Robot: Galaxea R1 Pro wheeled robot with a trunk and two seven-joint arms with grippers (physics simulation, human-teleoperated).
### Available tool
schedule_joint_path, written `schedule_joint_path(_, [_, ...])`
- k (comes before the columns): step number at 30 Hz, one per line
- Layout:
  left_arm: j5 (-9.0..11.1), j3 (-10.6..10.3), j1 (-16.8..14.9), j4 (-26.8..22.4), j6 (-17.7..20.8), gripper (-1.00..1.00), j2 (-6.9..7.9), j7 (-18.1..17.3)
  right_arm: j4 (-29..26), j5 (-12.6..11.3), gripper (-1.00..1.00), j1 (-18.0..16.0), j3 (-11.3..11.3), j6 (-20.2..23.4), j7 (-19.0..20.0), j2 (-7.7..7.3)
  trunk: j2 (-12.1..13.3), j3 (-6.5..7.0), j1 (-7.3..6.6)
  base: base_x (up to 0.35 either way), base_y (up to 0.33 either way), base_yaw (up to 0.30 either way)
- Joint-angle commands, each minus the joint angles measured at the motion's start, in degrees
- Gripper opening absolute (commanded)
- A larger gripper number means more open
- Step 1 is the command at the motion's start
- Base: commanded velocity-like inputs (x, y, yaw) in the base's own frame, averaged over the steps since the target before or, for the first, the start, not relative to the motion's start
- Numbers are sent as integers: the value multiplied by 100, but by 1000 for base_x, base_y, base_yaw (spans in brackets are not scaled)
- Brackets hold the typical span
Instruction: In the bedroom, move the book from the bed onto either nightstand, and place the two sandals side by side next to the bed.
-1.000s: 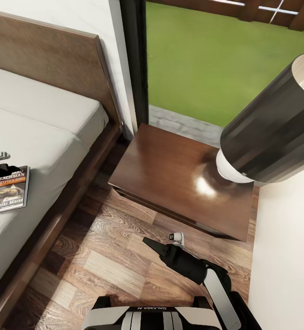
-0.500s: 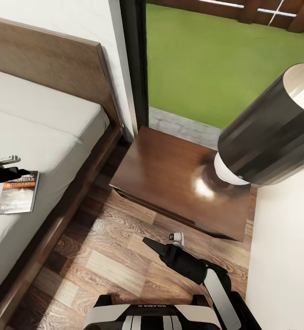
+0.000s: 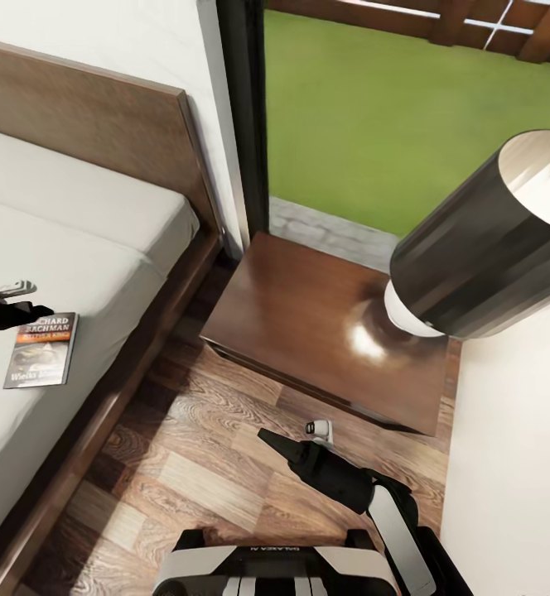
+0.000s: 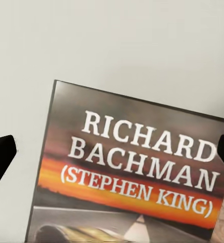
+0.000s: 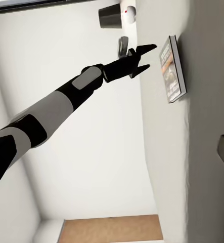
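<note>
The left gripper is held spread wide just over the book, nothing gripped yet. The book's lying flat on the bed. Fairly thick, boxy, stiff, so it's best pinched across an edge.

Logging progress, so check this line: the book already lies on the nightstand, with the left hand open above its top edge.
Wrong place. The book lies on the bed, as the head view shows; the nightstand holds a lamp. The left hand is open above its top edge.
</note>
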Motion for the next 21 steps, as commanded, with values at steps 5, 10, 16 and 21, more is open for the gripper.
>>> schedule_joint_path(5, [-51,54,-4,-16,23,100,10,-47,2,-30,100,-2,0,36,-2,3,200,88,-110,0,0,0])
schedule_joint_path(10, [-49,57,-5,-18,23,100,34,-57,3,-21,100,-2,0,30,-1,3,401,178,-220,0,0,0])
schedule_joint_path(16, [-25,60,-5,-19,23,100,107,-91,3,-8,100,-2,0,15,0,3,642,285,-352,0,0,0])
schedule_joint_path(21, [99,106,-5,-22,32,100,144,-195,15,7,100,-2,0,5,-5,5,842,375,-462,0,0,0])
